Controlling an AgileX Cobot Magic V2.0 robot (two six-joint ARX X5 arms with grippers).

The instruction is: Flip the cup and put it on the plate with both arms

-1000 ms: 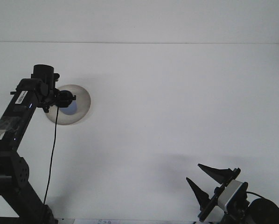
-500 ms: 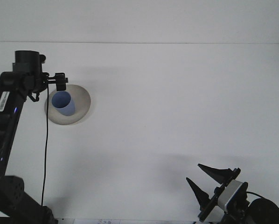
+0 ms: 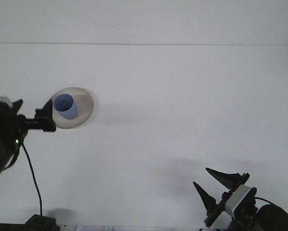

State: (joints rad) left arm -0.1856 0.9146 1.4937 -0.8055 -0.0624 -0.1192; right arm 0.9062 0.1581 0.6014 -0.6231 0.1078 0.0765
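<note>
On the grey plate [image 3: 84, 107] at far left the blue cup [image 3: 65, 106] stands mouth-up, freed, and the left gripper [image 3: 44, 115], fingers spread and empty, hangs high above the table, well clear of the cup.

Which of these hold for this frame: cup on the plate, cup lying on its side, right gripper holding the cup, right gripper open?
1. The blue cup stands on the plate. True.
2. The cup lies on its side. False: it stands upright, opening up.
3. The right gripper holds the cup. False: it is far from it, at the near right, holding nothing.
4. The right gripper is open. True.
</note>
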